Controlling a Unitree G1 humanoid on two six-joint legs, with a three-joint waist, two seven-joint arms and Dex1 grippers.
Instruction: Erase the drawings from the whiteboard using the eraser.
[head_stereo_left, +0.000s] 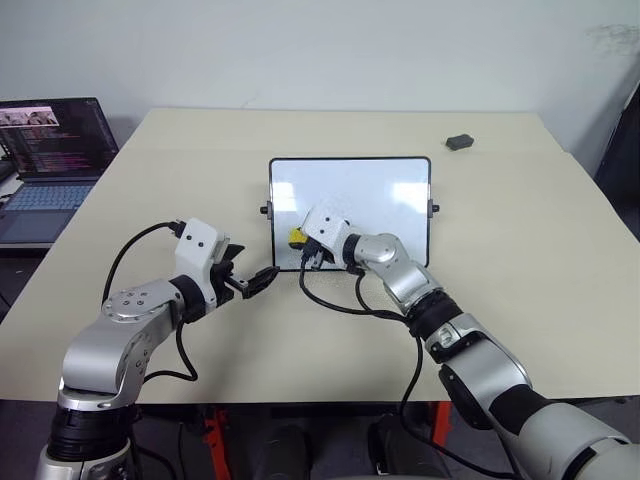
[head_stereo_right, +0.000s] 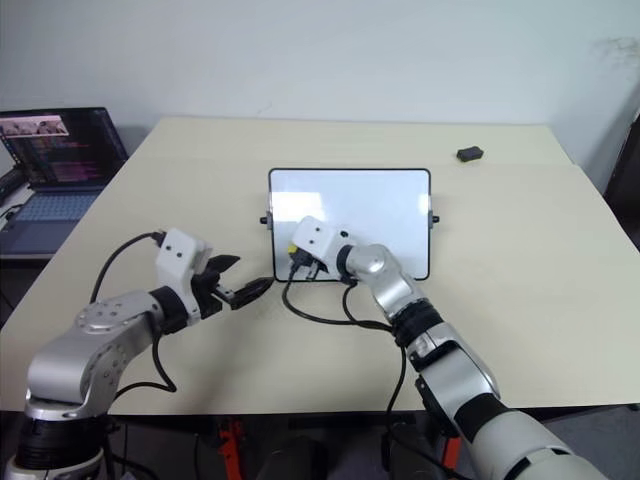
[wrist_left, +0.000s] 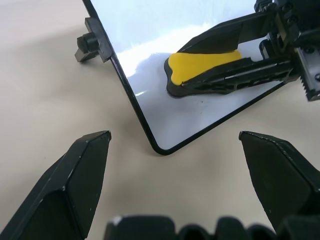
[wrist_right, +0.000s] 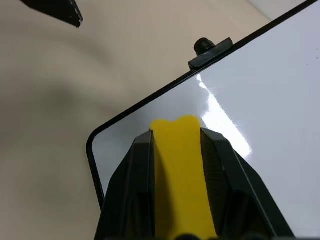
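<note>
**Whiteboard: eraser pressed at near-left corner**

Whiteboard (head_stereo_left: 385, 195) x1, propped up mid-worktop (head_stereo_left: 520, 270), black frame, 2 side knobs, one on the left edge (head_stereo_left: 265, 210), one on the right (head_stereo_left: 434, 209). Surface reads clean white w/ glare streaks; can't make out any drawings on it in the head views or wrist views.

Eraser (wrist_left: 202, 66) x1, yellow block w/ dark underside, sitting on the board just inside its near-left rounded corner, dark side down on the white surface. R gripper (wrist_right: 176, 145) is clamped on it: 2 black fingers, one each side of the yellow body, tip of eraser poking out past the fingertips. R arm comes in from the near-right, reaching across the board's near edge.

L gripper (wrist_left: 175, 137) hangs over bare worktop just left of that same board corner, jaws spread wide, nothing between them, not touching the board. Its 2 fingers point toward the corner and the eraser.

Other items: 1 small dark grey lump (head_stereo_left: 459, 142) far right on the worktop, well apart from the board. 1 laptop (head_stereo_left: 50, 150) open, screen lit, off the worktop's left side.
</note>
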